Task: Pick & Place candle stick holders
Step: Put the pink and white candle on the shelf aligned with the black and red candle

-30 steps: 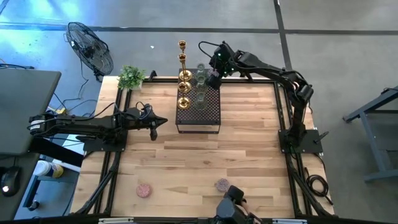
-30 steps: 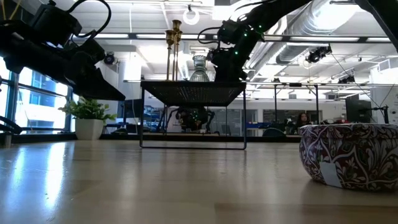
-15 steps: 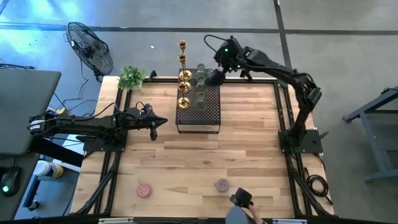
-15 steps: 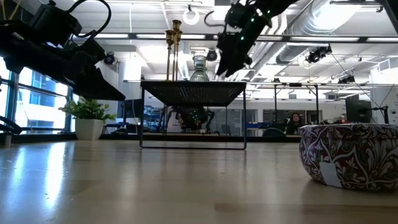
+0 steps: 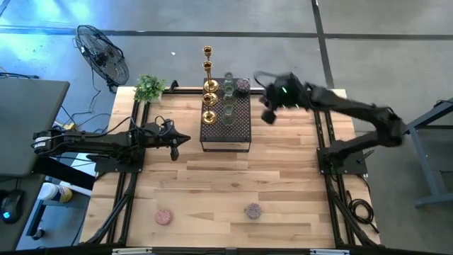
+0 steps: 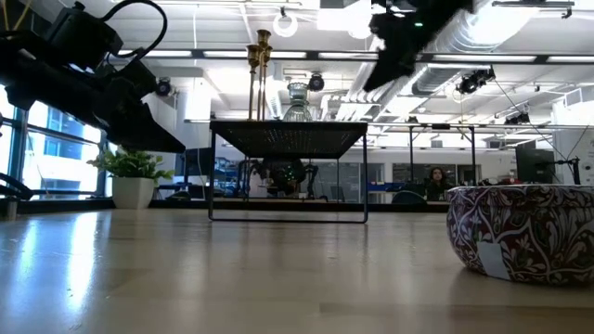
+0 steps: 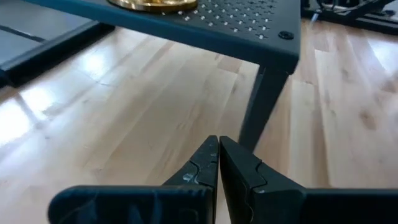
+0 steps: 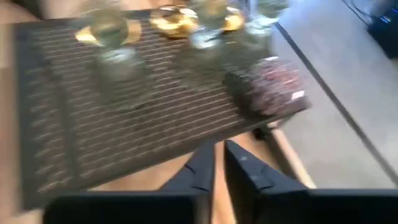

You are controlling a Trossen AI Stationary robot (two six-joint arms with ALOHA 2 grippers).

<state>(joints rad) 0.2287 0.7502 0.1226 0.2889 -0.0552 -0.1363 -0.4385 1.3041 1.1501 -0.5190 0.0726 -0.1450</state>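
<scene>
Gold candle stick holders (image 5: 208, 83) and clear glass cups (image 5: 228, 99) stand on the black perforated box (image 5: 226, 127) at the far middle of the table. A purple patterned cup (image 8: 270, 84) sits on the box's far right corner (image 5: 243, 85). On the near part of the table stand a pink cup (image 5: 164, 216) and another purple cup (image 5: 253, 210). My right gripper (image 5: 267, 117) hangs shut and holding nothing, above the table just right of the box. My left gripper (image 5: 175, 150) waits shut, left of the box.
A small potted plant (image 5: 149, 87) stands at the table's far left corner, with a floor fan (image 5: 102, 53) beyond it. Black frame rails (image 5: 325, 134) run along the table's left and right sides. Bare wood lies between the box and the near cups.
My right gripper has pulled away from the box's far right corner, moving up and toward the table's right edge. The purple cup stays behind on that corner. A dark object and a hand at the table's near edge have gone out of view.
</scene>
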